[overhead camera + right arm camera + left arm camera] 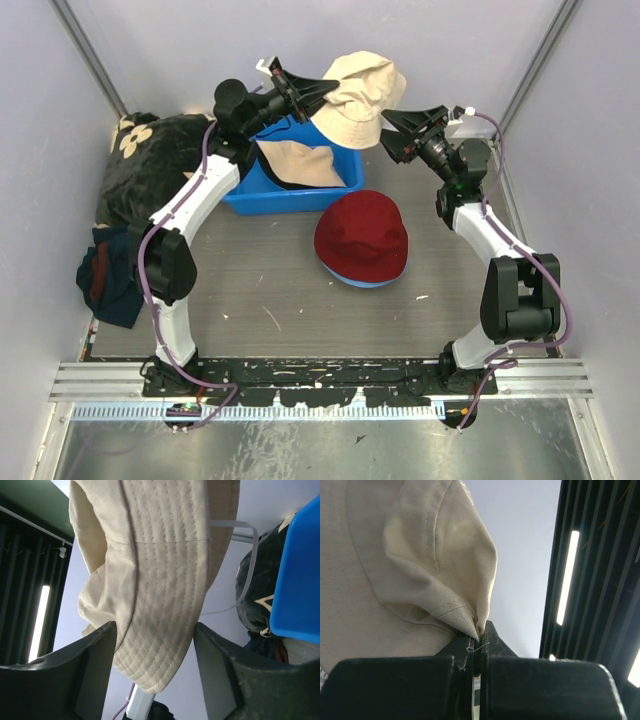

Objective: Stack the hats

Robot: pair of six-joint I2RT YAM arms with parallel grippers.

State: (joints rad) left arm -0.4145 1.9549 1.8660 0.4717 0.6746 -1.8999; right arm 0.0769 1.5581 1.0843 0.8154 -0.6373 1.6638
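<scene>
My left gripper (328, 93) holds a cream-beige hat (362, 95) in the air above the back of the table. In the left wrist view the left gripper (480, 639) is shut on a fold of that hat (395, 555). My right gripper (393, 122) is at the hat's right side. In the right wrist view the right gripper (155, 647) is open, and the stitched brim of the hat (160, 555) hangs between its fingers. A second cream-beige hat (300, 163) lies in the blue bin (262, 200). The dark red hat (362, 235) sits on the light blue hat (366, 283).
A black blanket with cream flowers (150, 165) is heaped at the back left, with a navy cloth with red trim (110, 275) in front of it. The right wrist view shows the blue bin's corner (300, 575) and the blanket (255, 600) at its right.
</scene>
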